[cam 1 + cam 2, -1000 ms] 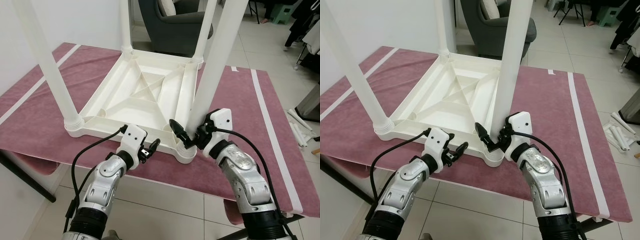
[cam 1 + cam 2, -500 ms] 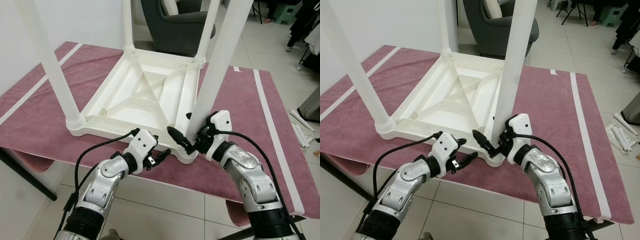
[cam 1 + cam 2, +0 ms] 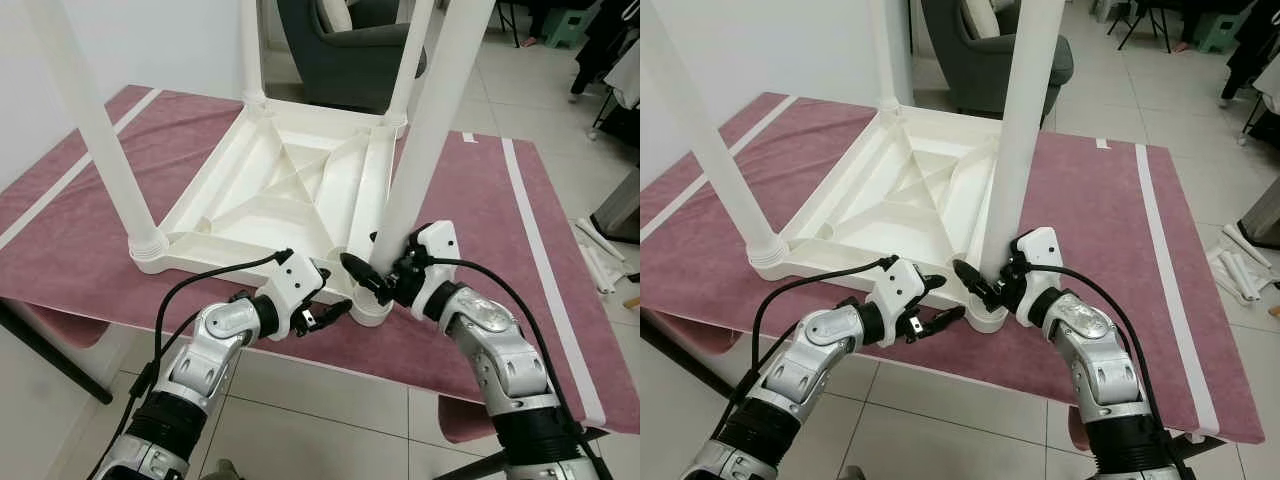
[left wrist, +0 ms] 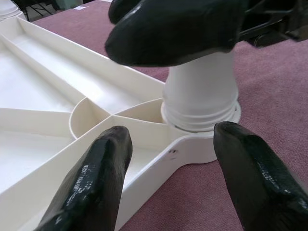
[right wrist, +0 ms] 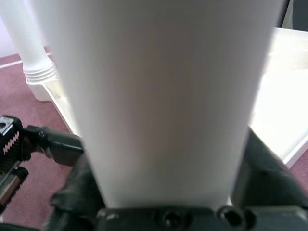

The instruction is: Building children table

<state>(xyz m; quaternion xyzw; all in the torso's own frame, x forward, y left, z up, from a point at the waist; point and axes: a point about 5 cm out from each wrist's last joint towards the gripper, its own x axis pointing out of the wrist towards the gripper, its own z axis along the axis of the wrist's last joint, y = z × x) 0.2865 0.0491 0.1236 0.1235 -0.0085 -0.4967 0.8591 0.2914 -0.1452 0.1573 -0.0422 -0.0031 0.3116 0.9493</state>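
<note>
White table leg [image 5: 163, 96] between right gripper [image 5: 166, 192] fingers [image 5: 262, 173].

Table top [image 3: 290, 190]: we see it lying upside down on the mat [image 3: 470, 230], toward the mat's left, reaching back to its far edge.
Legs: we count four standing up from its corners; the near-right leg [image 3: 425, 140] rises from its socket [image 3: 372, 308] at the near edge.
Right gripper [image 3: 372, 283]: around the near-right leg, just above the socket.
Left gripper [image 3: 322, 300]: just left of the socket, at the table top's near edge.
Armchair [image 3: 350, 50]: on the floor [image 3: 560, 110] beyond the far edge of the mat.
</note>
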